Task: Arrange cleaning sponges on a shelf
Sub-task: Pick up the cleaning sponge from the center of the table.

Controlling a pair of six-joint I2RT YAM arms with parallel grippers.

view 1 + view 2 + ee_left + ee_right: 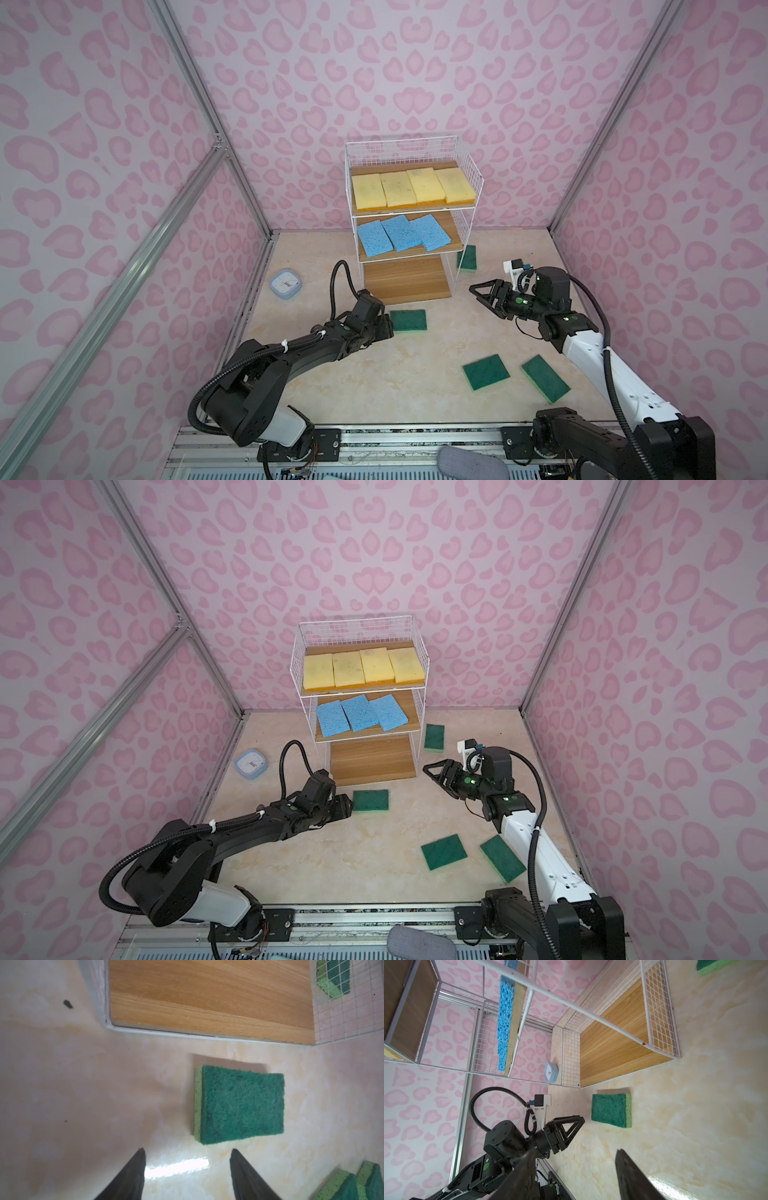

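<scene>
We judge the step in hand to be the pickup of the green sponge (241,1105) lying flat on the table (332,386) just in front of the shelf (452,232). The left claw (188,1150) hovers just short of it, jaws wide and empty. The sponge sits off to 1 jaw's side, so we should centre on it first. Then we straddle its short width, press down to the table, close gently on the soft foam and lift. It should go flat at 1 end of the bare bottom board (405,279), leaving room for 3 more. The right claw (576,1151) hangs beside the shelf, also wide and empty; it should keep out of the way.

Our count:
- 4 yellow sponges (413,189) on the shelf's top board.
- 3 blue sponges (399,235) on its middle board.
- 4 green sponges on the table: the target, 1 (467,257) beside the shelf's wire wall, possibly touching it, and 2 (485,371) (545,378) well in front of the shelf.
- 1 clock (285,283) beside the shelf.
</scene>
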